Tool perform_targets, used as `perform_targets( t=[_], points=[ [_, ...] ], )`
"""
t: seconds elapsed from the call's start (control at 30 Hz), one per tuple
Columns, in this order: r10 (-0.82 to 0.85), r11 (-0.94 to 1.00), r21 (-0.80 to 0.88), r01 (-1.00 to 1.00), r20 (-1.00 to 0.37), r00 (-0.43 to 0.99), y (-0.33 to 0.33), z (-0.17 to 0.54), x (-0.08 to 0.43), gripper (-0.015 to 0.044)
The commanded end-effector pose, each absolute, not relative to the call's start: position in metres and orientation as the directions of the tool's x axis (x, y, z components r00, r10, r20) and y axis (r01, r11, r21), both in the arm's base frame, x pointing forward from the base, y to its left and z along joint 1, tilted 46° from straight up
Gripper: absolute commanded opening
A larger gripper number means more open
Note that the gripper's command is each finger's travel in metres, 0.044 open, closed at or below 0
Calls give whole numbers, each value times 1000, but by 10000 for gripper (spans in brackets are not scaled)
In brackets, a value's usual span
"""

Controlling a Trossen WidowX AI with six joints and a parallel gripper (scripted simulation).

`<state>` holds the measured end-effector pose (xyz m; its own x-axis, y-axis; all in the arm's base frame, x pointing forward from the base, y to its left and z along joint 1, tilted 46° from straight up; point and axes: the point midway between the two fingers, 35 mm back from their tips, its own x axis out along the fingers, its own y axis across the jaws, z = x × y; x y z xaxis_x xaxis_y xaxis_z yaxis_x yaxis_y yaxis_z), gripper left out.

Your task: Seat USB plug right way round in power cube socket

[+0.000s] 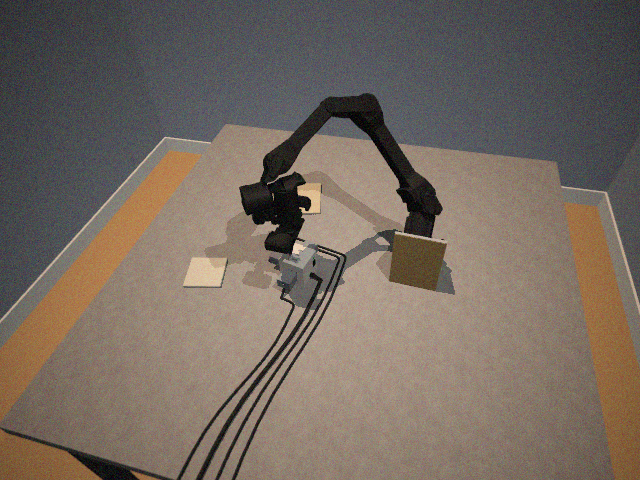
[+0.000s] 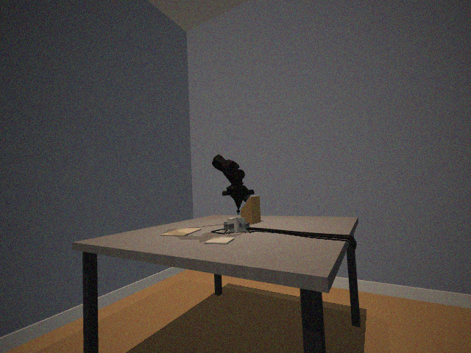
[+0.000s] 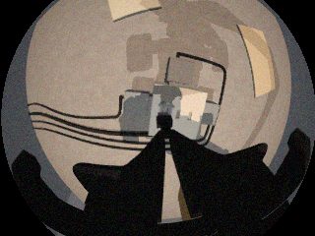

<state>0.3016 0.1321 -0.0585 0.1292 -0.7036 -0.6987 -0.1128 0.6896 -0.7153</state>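
The grey power cube stands near the middle of the table. Black cables run from it to the table edge. My gripper points down over the cube's top. It is shut on the small dark USB plug, which shows at the fingertips in the wrist view. In the exterior view the fingertips hang a little above the cube. The socket itself is hidden behind the plug and fingers.
A tan board stands upright beside the arm's base, to the right of the cube. Two flat pale pads lie on the table, one pad to the left and the other pad behind the gripper.
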Motion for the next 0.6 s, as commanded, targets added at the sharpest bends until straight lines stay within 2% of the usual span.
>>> perform_targets(
  t=[0.0, 0.57],
  points=[
    [-703, 672, -713, -201, -699, 129, 132, -59, 302, 0],
    [-703, 507, -620, -599, -699, 129, 132, -59, 302, 0]
  ],
)
